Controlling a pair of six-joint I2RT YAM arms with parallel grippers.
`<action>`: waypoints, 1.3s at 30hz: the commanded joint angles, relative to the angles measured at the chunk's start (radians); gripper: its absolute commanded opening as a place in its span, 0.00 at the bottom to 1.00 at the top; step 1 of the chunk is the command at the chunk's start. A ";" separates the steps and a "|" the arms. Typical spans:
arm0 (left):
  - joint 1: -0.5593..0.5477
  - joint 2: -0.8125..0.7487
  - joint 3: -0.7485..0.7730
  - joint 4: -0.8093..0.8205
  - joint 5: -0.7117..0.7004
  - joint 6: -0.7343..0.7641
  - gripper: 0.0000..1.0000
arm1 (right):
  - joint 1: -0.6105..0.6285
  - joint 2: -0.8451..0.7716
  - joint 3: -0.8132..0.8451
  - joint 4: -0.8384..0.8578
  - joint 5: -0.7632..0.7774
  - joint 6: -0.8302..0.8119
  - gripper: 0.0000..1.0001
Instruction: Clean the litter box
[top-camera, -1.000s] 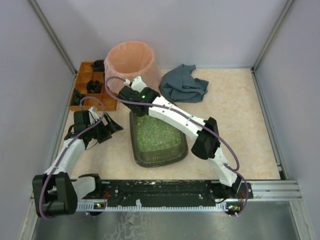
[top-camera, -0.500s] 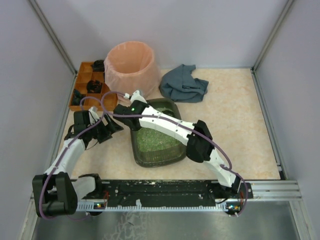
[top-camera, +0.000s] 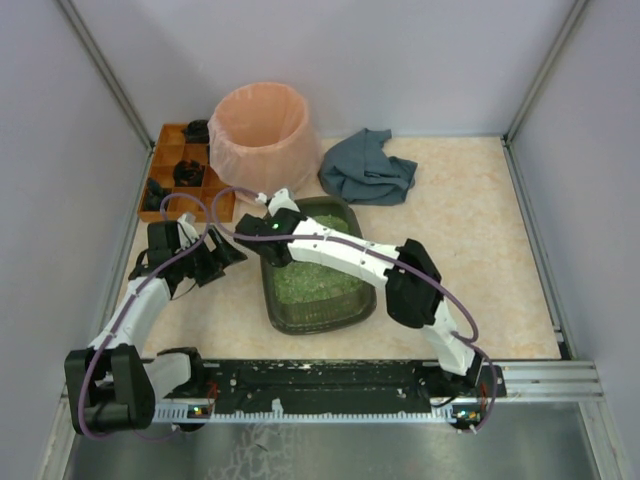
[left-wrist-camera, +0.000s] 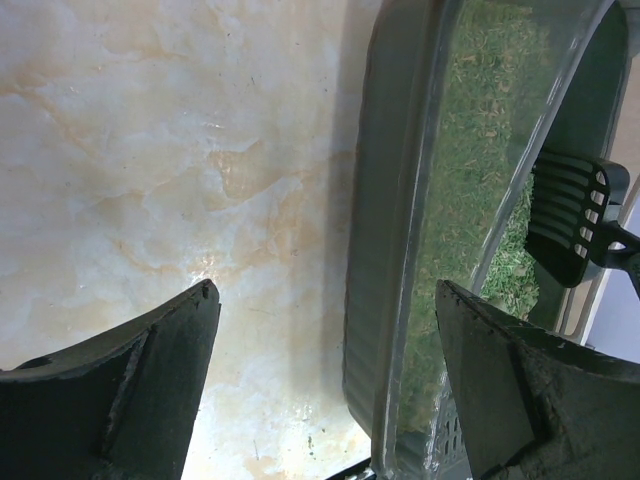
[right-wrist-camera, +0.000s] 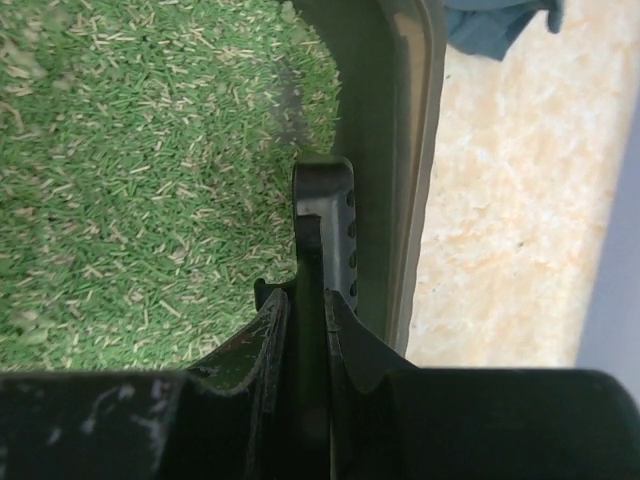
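One litter box sits mid-table. The right gripper is clamped on the one black scoop inside the box. The left gripper gapes wide, empty, beside the box.

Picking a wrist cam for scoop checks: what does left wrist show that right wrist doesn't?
Left wrist only: the left gripper open and empty, the litter box outer wall, and the scoop seen on its slotted face. Right wrist only: the right gripper shut on the scoop handle, and a corner of the cloth. Both: green litter, the box rim, the scoop, the marbled table.
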 joint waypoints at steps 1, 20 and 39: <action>0.006 -0.003 -0.006 0.028 0.020 0.018 0.93 | -0.004 -0.160 -0.062 0.263 -0.239 -0.028 0.00; 0.005 -0.009 -0.009 0.042 0.038 0.031 0.92 | -0.126 -0.659 -0.455 0.687 -0.344 -0.258 0.00; -0.142 -0.141 -0.014 0.033 -0.012 0.030 0.88 | -0.390 -0.706 -0.533 0.691 -1.286 -0.780 0.00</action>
